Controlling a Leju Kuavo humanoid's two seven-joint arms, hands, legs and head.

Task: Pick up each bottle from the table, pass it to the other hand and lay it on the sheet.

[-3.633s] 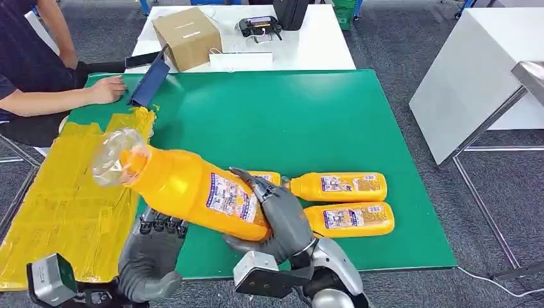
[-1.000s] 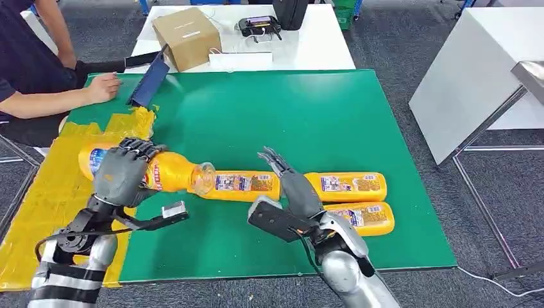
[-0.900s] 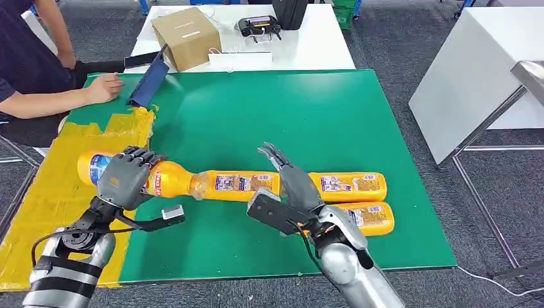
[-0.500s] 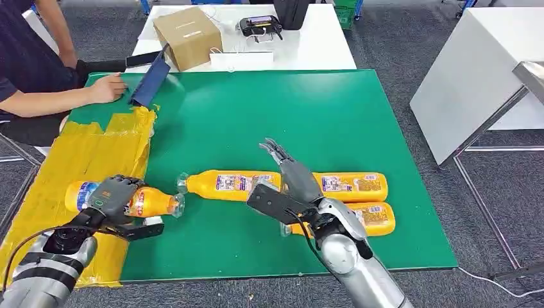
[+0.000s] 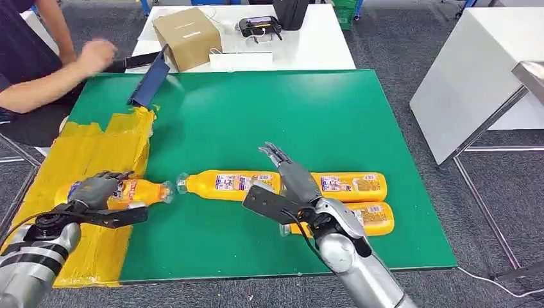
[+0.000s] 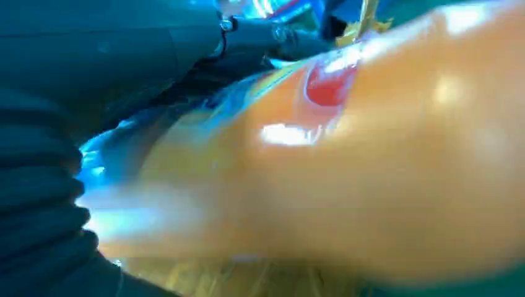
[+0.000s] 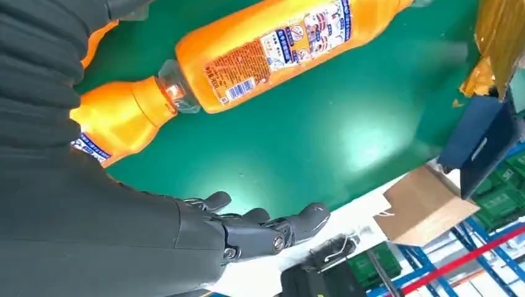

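Observation:
An orange bottle [image 5: 138,192] lies on its side at the right edge of the yellow sheet [image 5: 83,151], its clear cap end reaching onto the green mat [image 5: 289,109]. My left hand [image 5: 95,190] rests open on this bottle's body; the left wrist view shows the bottle [image 6: 371,154] blurred and very close. My right hand [image 5: 290,174] hovers open with fingers spread over the mat. Below it lie three more orange bottles: one [image 5: 224,183] toward the sheet, one [image 5: 353,186] to its right and one [image 5: 362,218] nearer me. The right wrist view shows two of them [image 7: 278,43] [image 7: 117,117].
A person sits at the far left with a raised hand [image 5: 96,54]. A blue flat object [image 5: 149,83] leans at the mat's far-left corner. A cardboard box [image 5: 186,35] and devices stand on the white table behind. A white table [image 5: 475,70] stands to the right.
My left hand took the bottle from the right hand, swung it leftward and lowered it onto the sheet. The right hand opened and stayed over the mat. The person's hand lifted off the table.

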